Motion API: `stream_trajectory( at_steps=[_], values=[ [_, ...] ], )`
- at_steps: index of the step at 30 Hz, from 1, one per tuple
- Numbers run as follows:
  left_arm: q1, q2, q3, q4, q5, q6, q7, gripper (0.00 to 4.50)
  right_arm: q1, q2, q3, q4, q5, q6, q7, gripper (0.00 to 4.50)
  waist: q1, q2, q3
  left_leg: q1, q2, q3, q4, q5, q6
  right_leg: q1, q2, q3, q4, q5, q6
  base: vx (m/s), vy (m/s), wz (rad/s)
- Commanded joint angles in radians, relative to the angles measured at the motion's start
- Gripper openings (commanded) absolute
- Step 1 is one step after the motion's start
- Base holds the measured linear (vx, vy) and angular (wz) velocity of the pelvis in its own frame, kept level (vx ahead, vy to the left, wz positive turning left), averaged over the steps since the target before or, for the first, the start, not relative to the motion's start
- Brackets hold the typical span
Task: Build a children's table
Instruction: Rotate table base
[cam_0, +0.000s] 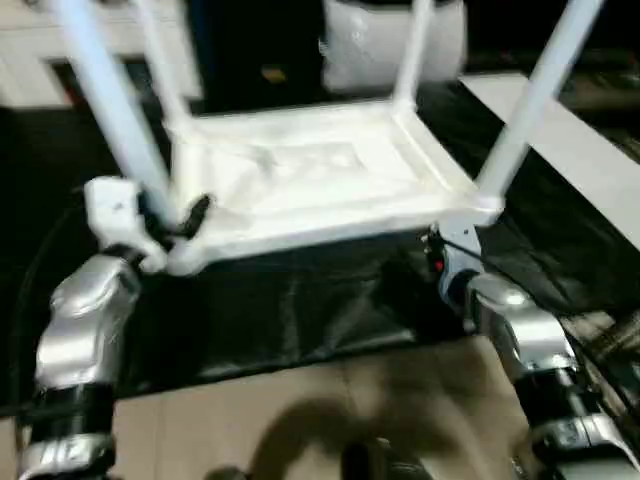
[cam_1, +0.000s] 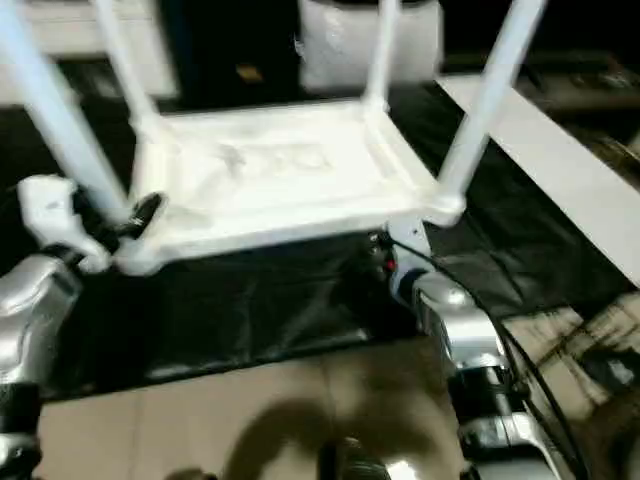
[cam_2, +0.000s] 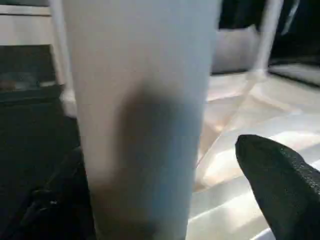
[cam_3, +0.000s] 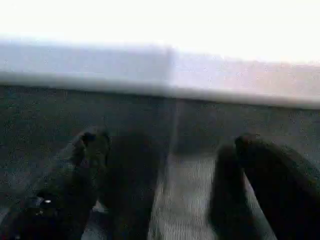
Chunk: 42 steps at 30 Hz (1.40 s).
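The white children's table (cam_0: 300, 170) lies upside down on the black sheet, its four legs pointing up. My left gripper (cam_0: 175, 220) stands open at the near-left corner. Its black fingers (cam_2: 280, 185) flank the base of the near-left leg (cam_2: 145, 100), and one finger is clearly apart from it. My right gripper (cam_3: 165, 145) is open, low on the sheet just before the tabletop's near-right edge (cam_3: 170, 70), below the near-right leg (cam_0: 530, 100). Nothing sits between its fingers (cam_3: 85, 150).
The black-sheeted work table (cam_0: 300, 300) carries the white table. A white plastic bag (cam_0: 390, 40) lies behind it, and a white board (cam_0: 580, 150) runs along the right. Brown floor (cam_0: 350, 400) shows in front. Cables (cam_0: 600, 340) trail by my right forearm.
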Motion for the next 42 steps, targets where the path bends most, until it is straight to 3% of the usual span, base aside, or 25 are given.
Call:
stream_trajectory(
  at_steps=[1,2,3,4,5,6,7,8,9,10,11,12,13,14,15,21,27,31,35,37,39,42],
  values=[
    [-0.056,0.018,-0.051,0.028,-0.046,0.033,-0.122,4.39,-0.050,0.007,-0.020,0.057,-0.003,-0.056,-0.012,4.50,-0.046,0.013,-0.083,-0.015,-0.010,0.011,-0.045,-0.354,0.083,0.105,-0.052,-0.117,-0.196,-0.810,0.315,0.059,0.126,-0.41],
    [-0.062,0.037,-0.077,0.024,-0.080,0.062,-0.224,4.39,-0.089,0.016,-0.027,0.121,-0.003,-0.089,-0.017,4.50,0.030,0.086,-0.086,-0.095,0.071,-0.029,-0.201,-0.500,0.041,0.165,-0.068,0.033,0.054,-0.213,0.046,0.173,0.212,-0.47],
    [-0.057,0.056,-0.103,0.008,-0.107,0.087,-0.313,4.39,-0.119,0.022,-0.032,0.171,-0.004,-0.112,-0.021,4.50,0.026,0.066,-0.076,-0.048,0.086,-0.027,-0.259,-0.570,0.049,0.126,-0.049,0.083,0.104,-0.112,0.010,0.173,0.212,-0.47],
    [-0.055,0.068,-0.118,0.001,-0.122,0.100,-0.367,4.39,-0.138,0.026,-0.035,0.206,-0.005,-0.127,-0.022,4.50,0.034,0.040,-0.078,-0.023,0.078,-0.015,-0.239,-0.596,0.050,0.110,-0.062,0.113,0.097,-0.162,-0.004,0.129,0.080,-0.21],
    [-0.050,0.074,-0.125,-0.008,-0.128,0.108,-0.385,4.39,-0.143,0.027,-0.035,0.215,-0.006,-0.132,-0.021,4.50,0.033,-0.008,-0.043,0.019,-0.011,0.005,-0.158,-0.544,-0.006,0.053,-0.053,0.077,-0.110,-0.792,0.107,0.054,-0.001,0.14],
    [-0.018,0.112,-0.173,-0.063,-0.157,0.148,-0.491,4.39,-0.173,0.034,-0.035,0.270,-0.011,-0.163,-0.016,4.50,0.013,-0.053,-0.068,0.090,-0.102,0.057,0.003,-0.252,0.013,-0.058,-0.085,0.067,-0.216,-1.183,0.197,0.054,-0.001,0.14],
    [-0.003,0.128,-0.195,-0.089,-0.168,0.166,-0.528,4.39,-0.185,0.037,-0.035,0.294,-0.014,-0.174,-0.014,4.50,0.017,-0.045,-0.089,0.024,-0.083,0.036,-0.044,-0.192,0.045,0.051,-0.124,0.081,-0.179,-1.097,0.183,0.124,0.042,-0.12],
    [0.029,0.143,-0.234,-0.156,-0.195,0.207,-0.565,4.39,-0.200,0.042,-0.028,0.319,-0.021,-0.189,-0.002,4.50,0.032,-0.037,-0.103,-0.059,-0.041,0.003,-0.117,-0.074,0.056,0.139,-0.129,0.086,-0.124,-0.841,0.169,0.152,0.061,-0.34],
    [0.038,0.145,-0.245,-0.177,-0.202,0.217,-0.573,4.39,-0.205,0.044,-0.026,0.329,-0.023,-0.196,0.002,4.50,0.052,-0.010,-0.120,-0.041,-0.013,-0.008,-0.153,0.111,0.044,0.123,-0.112,0.107,-0.075,-0.466,0.052,0.181,0.062,-0.31],
    [0.048,0.144,-0.257,-0.201,-0.211,0.230,-0.575,4.39,-0.210,0.046,-0.024,0.337,-0.024,-0.200,0.006,4.50,0.037,-0.014,-0.118,-0.038,-0.018,0.004,-0.159,0.219,0.048,0.104,-0.074,0.108,-0.044,-0.184,-0.084,0.079,0.031,-0.06],
    [0.053,0.142,-0.267,-0.215,-0.216,0.237,-0.578,4.39,-0.216,0.049,-0.023,0.352,-0.026,-0.209,0.011,4.50,0.029,-0.019,-0.114,-0.035,-0.018,0.008,-0.161,0.225,0.046,0.097,-0.063,0.109,-0.043,-0.135,-0.124,0.066,0.013,0.10],
    [0.058,0.139,-0.277,-0.230,-0.218,0.243,-0.575,4.39,-0.220,0.050,-0.020,0.361,-0.028,-0.216,0.017,4.50,0.022,-0.028,-0.105,-0.021,-0.020,0.018,-0.165,0.114,0.048,0.082,-0.054,0.114,-0.065,-0.234,-0.157,0.000,0.000,0.00],
    [0.059,0.138,-0.278,-0.232,-0.219,0.244,-0.575,4.39,-0.220,0.050,-0.019,0.363,-0.028,-0.218,0.018,4.50,0.017,-0.028,-0.107,-0.031,-0.024,0.017,-0.165,0.080,0.040,0.094,-0.059,0.117,-0.059,-0.272,-0.171,0.073,0.021,0.06],
    [0.066,0.130,-0.297,-0.255,-0.214,0.248,-0.573,4.39,-0.230,0.054,-0.016,0.391,-0.033,-0.236,0.030,4.50,0.021,-0.031,-0.118,-0.035,-0.026,0.018,-0.163,0.087,0.041,0.101,-0.061,0.119,-0.063,-0.277,-0.176,0.051,0.009,-0.01],
    [0.073,0.124,-0.317,-0.283,-0.209,0.254,-0.573,4.39,-0.242,0.058,-0.015,0.425,-0.038,-0.260,0.044,4.50,0.019,-0.040,-0.121,-0.042,-0.024,0.017,-0.163,0.107,0.051,0.102,-0.062,0.121,-0.054,-0.252,-0.186,0.051,0.009,-0.01],
    [0.094,0.108,-0.404,-0.450,-0.257,0.342,-0.569,4.39,-0.262,0.080,-0.005,0.473,-0.040,-0.317,0.110,4.50,0.018,-0.042,-0.118,-0.045,-0.020,0.023,-0.160,0.103,0.080,0.097,-0.062,0.121,-0.060,-0.273,-0.205,0.000,0.000,0.00],
    [0.069,0.053,-0.468,-0.526,-0.295,0.403,-0.544,4.39,-0.263,0.125,0.013,0.476,-0.024,-0.364,0.206,4.50,0.007,-0.044,-0.111,-0.051,-0.024,0.023,-0.159,0.027,0.065,0.098,-0.060,0.115,-0.083,-0.416,-0.141,0.000,0.000,0.00],
    [0.056,0.026,-0.484,-0.524,-0.282,0.403,-0.529,4.39,-0.260,0.140,0.028,0.481,-0.034,-0.390,0.237,4.50,0.003,-0.042,-0.110,-0.049,-0.025,0.021,-0.159,0.021,0.065,0.095,-0.056,0.113,-0.091,-0.455,-0.112,0.000,0.000,0.00],
    [0.039,0.000,-0.515,-0.543,-0.295,0.424,-0.508,4.39,-0.246,0.154,0.033,0.464,-0.025,-0.408,0.314,4.50,0.005,-0.033,-0.113,-0.047,-0.018,0.019,-0.159,0.047,0.071,0.094,-0.052,0.114,-0.082,-0.390,-0.139,0.000,0.000,0.00],
    [0.035,-0.015,-0.525,-0.551,-0.299,0.430,-0.509,4.39,-0.237,0.153,0.036,0.449,-0.022,-0.418,0.351,4.50,0.005,-0.036,-0.116,-0.047,-0.017,0.020,-0.158,0.058,0.074,0.096,-0.052,0.115,-0.078,-0.350,-0.161,0.000,0.000,0.00],
    [0.028,-0.034,-0.526,-0.545,-0.287,0.425,-0.492,4.39,-0.238,0.146,0.011,0.442,-0.019,-0.450,0.307,4.50,0.007,-0.037,-0.117,-0.048,-0.016,0.020,-0.159,0.072,0.074,0.098,-0.054,0.117,-0.074,-0.324,-0.176,0.000,0.000,0.00],
    [0.022,-0.041,-0.518,-0.529,-0.273,0.411,-0.474,4.39,-0.256,0.131,-0.079,0.449,0.014,-0.483,0.172,4.50,0.011,-0.035,-0.116,-0.043,-0.017,0.022,-0.159,0.083,0.062,0.094,-0.051,0.118,-0.073,-0.312,-0.173,0.000,0.000,0.00]
  ],
)
